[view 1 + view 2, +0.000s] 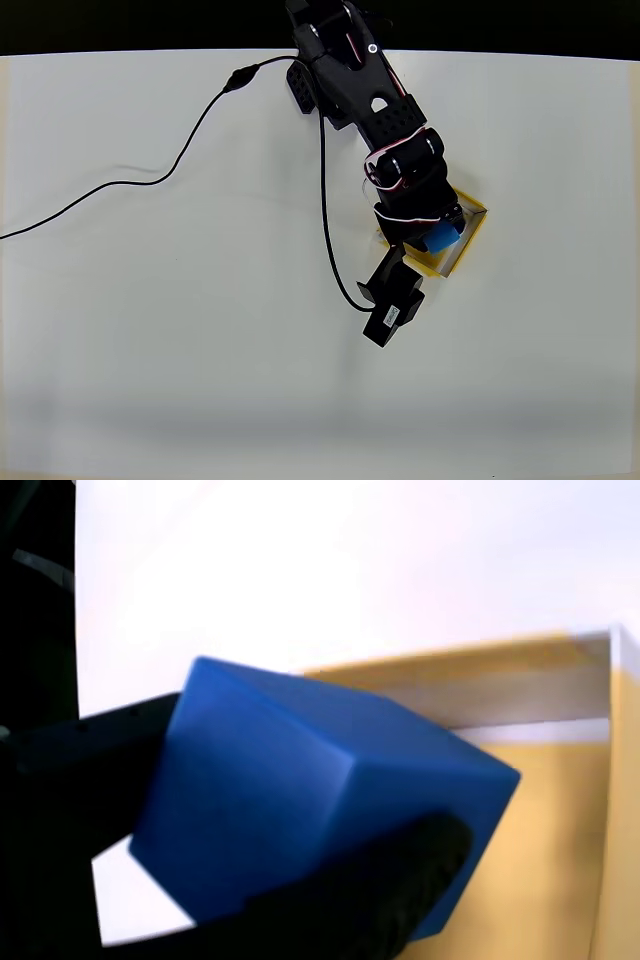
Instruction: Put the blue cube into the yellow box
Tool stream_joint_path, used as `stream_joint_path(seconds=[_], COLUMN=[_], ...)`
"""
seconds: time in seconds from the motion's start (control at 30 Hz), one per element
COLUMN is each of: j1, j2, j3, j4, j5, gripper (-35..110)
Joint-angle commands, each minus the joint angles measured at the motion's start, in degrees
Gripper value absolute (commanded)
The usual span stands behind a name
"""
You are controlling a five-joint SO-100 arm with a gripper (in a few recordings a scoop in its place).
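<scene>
The blue cube (300, 800) looms large in the wrist view, tilted and clamped between my black fingers (400, 880). My gripper (270, 820) is shut on it. Behind and below the cube lies the yellow box (540, 850), its yellow floor and pale walls partly covered by the cube. In the overhead view the black arm reaches down from the top, and my gripper (437, 237) holds the blue cube (441, 238) over the yellow box (472, 240), right of the table's centre. The arm hides most of the box.
A black cable (150, 180) curves across the white table (150, 350) on the left, and another loop runs down beside the arm to the wrist camera block (390, 305). The table's far edge runs along the top.
</scene>
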State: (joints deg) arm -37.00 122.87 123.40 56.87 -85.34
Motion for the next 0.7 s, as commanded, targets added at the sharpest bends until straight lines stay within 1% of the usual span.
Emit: stream_joint_path(seconds=[0.0, 0.67], j1=[0.0, 0.0], j2=[4.92, -1.05], j3=[0.97, 13.62], j4=[-2.99, -15.03], j5=[0.18, 1.85], gripper=[15, 15])
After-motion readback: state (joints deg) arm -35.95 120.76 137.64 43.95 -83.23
